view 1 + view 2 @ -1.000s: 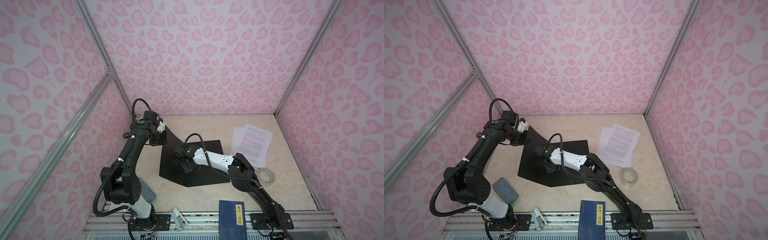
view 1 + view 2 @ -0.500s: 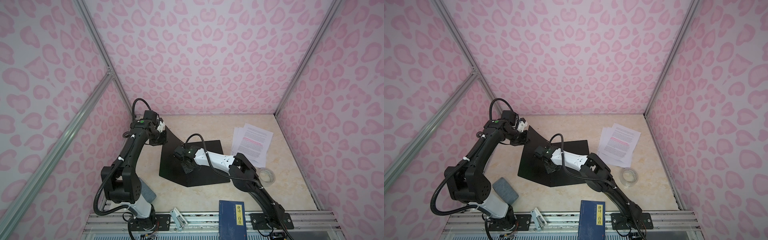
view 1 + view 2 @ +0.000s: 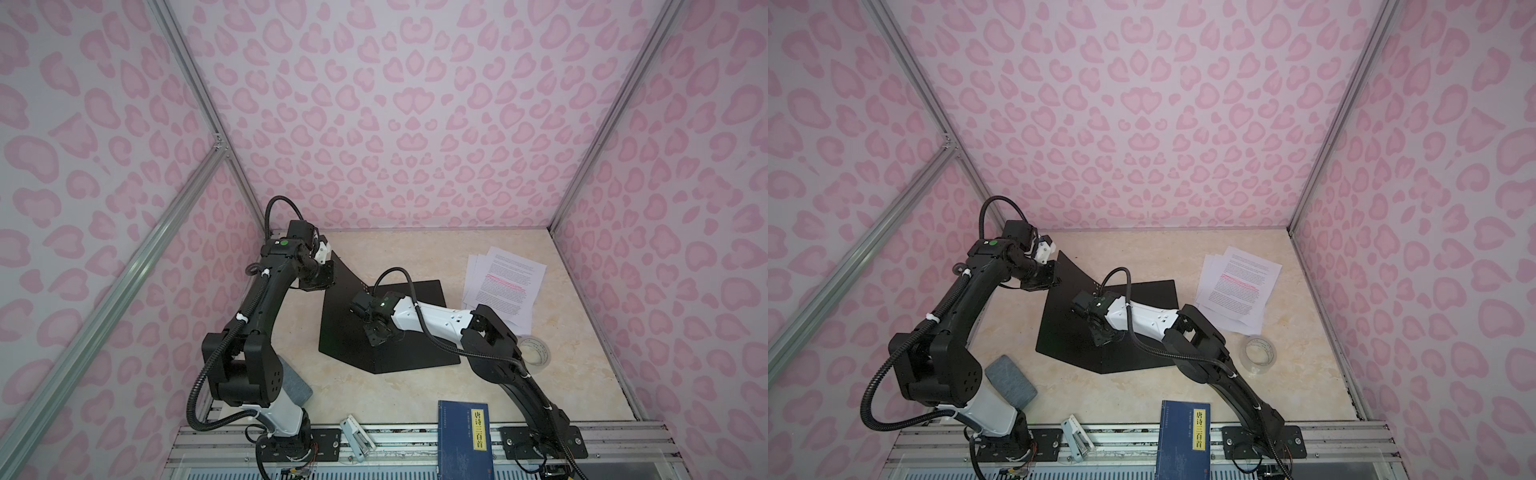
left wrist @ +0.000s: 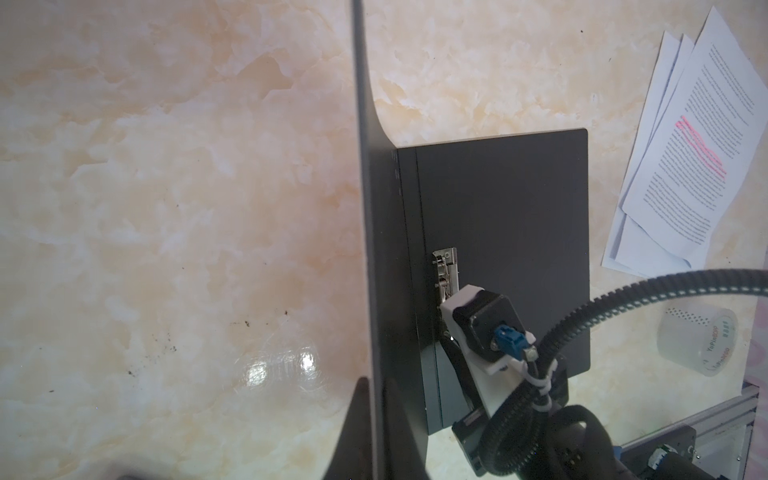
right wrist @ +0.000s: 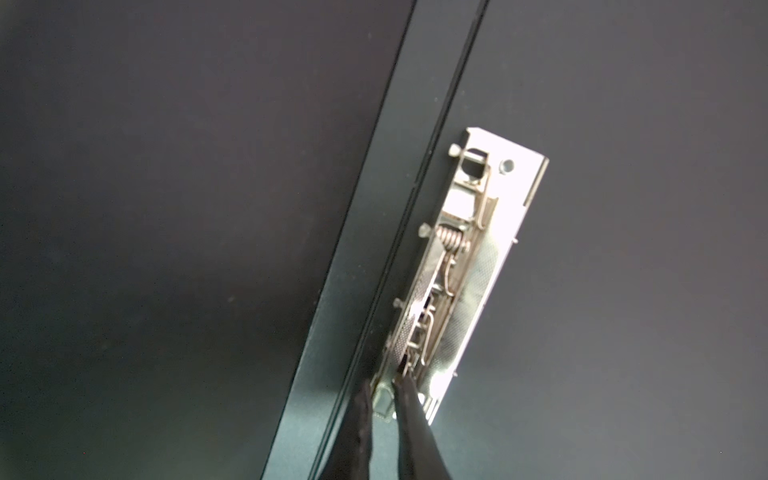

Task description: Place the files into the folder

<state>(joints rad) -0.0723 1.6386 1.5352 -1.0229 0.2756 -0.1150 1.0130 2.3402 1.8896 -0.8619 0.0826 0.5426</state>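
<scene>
In both top views the open black folder [image 3: 409, 357] lies mid-counter [image 3: 374, 399], with the files [image 3: 505, 282] near its right side. Left wrist view: the left claw [image 4: 374, 399] is clamped on the folder's raised cover [image 4: 365, 208]. Right wrist view: the right claw [image 5: 384, 401] pinches the end of the metal spine clip [image 5: 469, 257].

Centre: we find the folder [image 3: 415, 345] open on the table [image 3: 415, 257], right cover flat, left cover raised.
Spine: the clip [image 5: 465, 257] sits on the flat cover, beside the fold.
Right rear: the files [image 3: 505, 286] lie fanned, apart from the folder.
Right: a tape roll [image 3: 534, 351] sits before the files.
Front edge: a book [image 3: 465, 440], a stapler [image 3: 357, 436] left of it.
</scene>
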